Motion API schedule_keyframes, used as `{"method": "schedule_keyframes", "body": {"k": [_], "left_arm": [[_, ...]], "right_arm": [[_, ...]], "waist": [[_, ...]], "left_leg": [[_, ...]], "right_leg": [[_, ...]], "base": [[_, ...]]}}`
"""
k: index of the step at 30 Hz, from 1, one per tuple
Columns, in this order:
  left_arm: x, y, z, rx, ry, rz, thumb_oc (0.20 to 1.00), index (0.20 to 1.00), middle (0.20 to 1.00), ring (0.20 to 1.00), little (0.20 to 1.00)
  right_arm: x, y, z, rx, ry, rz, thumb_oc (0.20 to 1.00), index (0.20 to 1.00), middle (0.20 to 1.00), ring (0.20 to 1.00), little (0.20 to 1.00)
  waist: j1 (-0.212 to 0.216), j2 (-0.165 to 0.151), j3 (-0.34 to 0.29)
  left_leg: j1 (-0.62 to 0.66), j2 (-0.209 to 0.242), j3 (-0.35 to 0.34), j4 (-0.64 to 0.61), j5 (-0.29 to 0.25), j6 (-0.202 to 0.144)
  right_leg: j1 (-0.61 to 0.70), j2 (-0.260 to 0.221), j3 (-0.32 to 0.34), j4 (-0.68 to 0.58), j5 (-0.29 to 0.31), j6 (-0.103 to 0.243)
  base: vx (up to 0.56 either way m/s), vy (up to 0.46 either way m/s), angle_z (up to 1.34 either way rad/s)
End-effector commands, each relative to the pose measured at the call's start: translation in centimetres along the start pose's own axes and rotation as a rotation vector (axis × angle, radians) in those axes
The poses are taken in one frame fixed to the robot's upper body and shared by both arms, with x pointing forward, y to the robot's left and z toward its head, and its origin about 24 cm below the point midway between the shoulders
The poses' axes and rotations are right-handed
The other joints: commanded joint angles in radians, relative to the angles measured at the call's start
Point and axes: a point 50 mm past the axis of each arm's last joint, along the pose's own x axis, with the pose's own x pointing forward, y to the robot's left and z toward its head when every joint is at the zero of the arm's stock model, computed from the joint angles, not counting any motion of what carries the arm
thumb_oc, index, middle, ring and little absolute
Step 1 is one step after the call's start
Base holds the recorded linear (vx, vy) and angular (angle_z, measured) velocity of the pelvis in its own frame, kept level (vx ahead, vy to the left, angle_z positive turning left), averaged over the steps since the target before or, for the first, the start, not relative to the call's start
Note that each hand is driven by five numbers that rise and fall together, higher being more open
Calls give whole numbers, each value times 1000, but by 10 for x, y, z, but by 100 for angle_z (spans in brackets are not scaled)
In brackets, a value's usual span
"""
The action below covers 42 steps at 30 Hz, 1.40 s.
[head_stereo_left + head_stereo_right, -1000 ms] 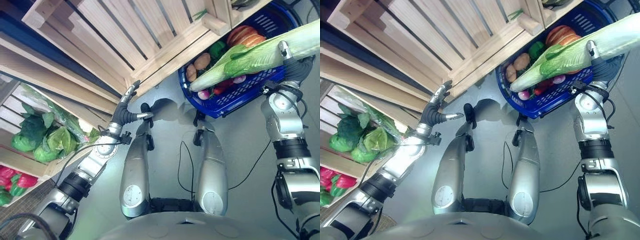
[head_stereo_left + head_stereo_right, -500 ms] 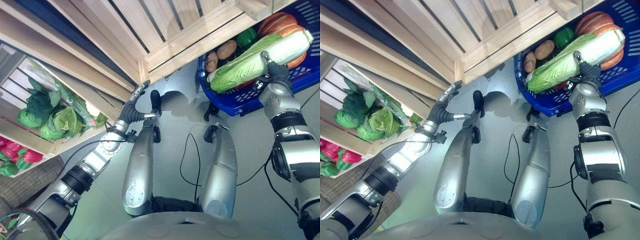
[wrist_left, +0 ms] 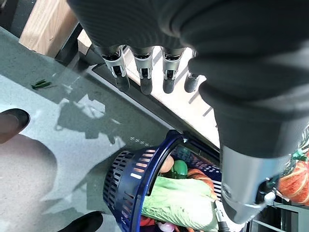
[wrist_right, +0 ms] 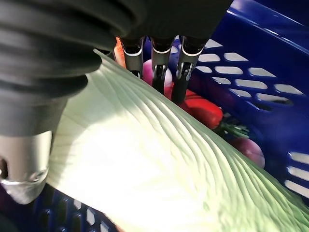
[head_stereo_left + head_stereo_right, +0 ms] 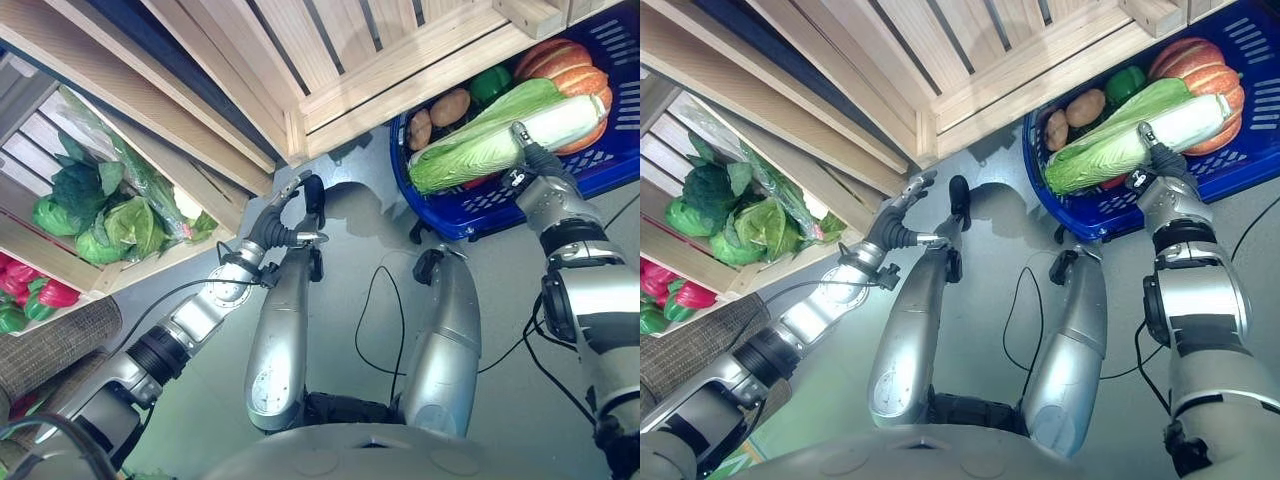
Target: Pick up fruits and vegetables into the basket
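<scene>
Both eyes show cabbage [image 5: 490,140]; wrist shows radishes [image 4: 248,150] beneath.

Likely a produce shop: wooden crates [image 5: 300,50] of greens [image 5: 100,215], shopping basket [image 5: 480,200]

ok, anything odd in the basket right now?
The napa cabbage lies slantwise across the blue basket, on top of the other produce rather than settled among it, its leafy end just inside the left rim. The right hand is against its white end. Nothing looks spilled or damaged.
</scene>
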Motion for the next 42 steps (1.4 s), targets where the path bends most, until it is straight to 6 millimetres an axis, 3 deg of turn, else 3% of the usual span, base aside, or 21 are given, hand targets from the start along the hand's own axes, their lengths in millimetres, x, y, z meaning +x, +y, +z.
{"method": "schedule_keyframes", "body": {"k": [1, 9, 13, 23, 26, 33, 36, 41, 42], "left_arm": [[-7, -26, 13, -86, -58, -55, 1000, 1000, 1000, 1000, 1000], [-16, -24, 6, -109, -48, -30, 1000, 1000, 1000, 1000, 1000], [-29, -16, 0, -109, -33, 8, 1000, 1000, 1000, 1000, 1000], [-54, 4, -27, -66, 70, 125, 1000, 1000, 1000, 1000, 1000], [-66, 9, -39, -71, 123, 141, 1000, 1000, 1000, 1000, 1000], [-91, 1, -66, -98, 271, 103, 1000, 1000, 1000, 1000, 1000], [-104, -8, -85, -113, 383, 60, 1000, 1000, 1000, 1000, 1000], [-114, -17, -102, -132, 493, 24, 1000, 1000, 1000, 1000, 1000], [-119, -23, -110, -140, 550, 2, 1000, 1000, 1000, 1000, 1000]], "right_arm": [[2, -45, 6, -54, -115, -241, 1000, 1000, 1000, 1000, 1000], [-5, -48, 15, -6, -317, -351, 1000, 1000, 1000, 1000, 1000], [-21, -42, 8, 14, -495, -335, 1000, 1000, 1000, 1000, 1000], [-72, -16, -22, -199, -813, -137, 1000, 1000, 1000, 1000, 1000], [-87, -12, -43, -291, -842, 5, 1000, 1000, 1000, 1000, 1000], [-108, 0, -96, -487, -736, 298, 1000, 1000, 1000, 1000, 1000], [-110, -5, -135, -614, -565, 416, 1000, 1000, 1000, 1000, 1000], [-112, -11, -179, -594, -289, 508, 1000, 1000, 1000, 1000, 1000], [-116, -13, -200, -606, -168, 559, 1000, 1000, 1000, 1000, 1000]], "waist": [[-9, 135, -50], [-32, 101, -50], [-65, 61, -50], [-130, -35, -50], [-144, -55, -54], [-145, -95, -175], [-137, -110, -256], [-131, -120, -320], [-131, -121, -346]], "left_leg": [[-37, 7, 11, 106, -100, 27], [67, 22, 19, 44, -88, 17], [166, 32, 33, 0, -87, 10], [386, 63, 62, -100, -69, -1], [491, 71, 71, -139, -66, -10], [607, 75, 81, -213, -51, -20], [681, 78, 91, -254, -46, -23], [744, 76, 95, -292, -43, -24], [766, 75, 100, -310, -40, -24]], "right_leg": [[31, 39, -13, 13, -6, 50], [131, 58, -17, -50, 12, 65], [227, 76, -16, -105, 24, 75], [459, 104, -2, -258, 72, 100], [575, 108, -6, -310, 73, 111], [713, 114, -18, -410, 86, 120], [797, 116, -30, -457, 90, 124], [862, 116, -41, -500, 103, 128], [885, 117, -47, -517, 108, 130]], "base": [[-36, 17, 2], [-31, 46, -1], [-36, 67, -7], [-10, 44, -13], [30, 59, -10], [85, 31, -10], [148, 66, 6], [80, 59, 2], [78, 97, 7]]}}
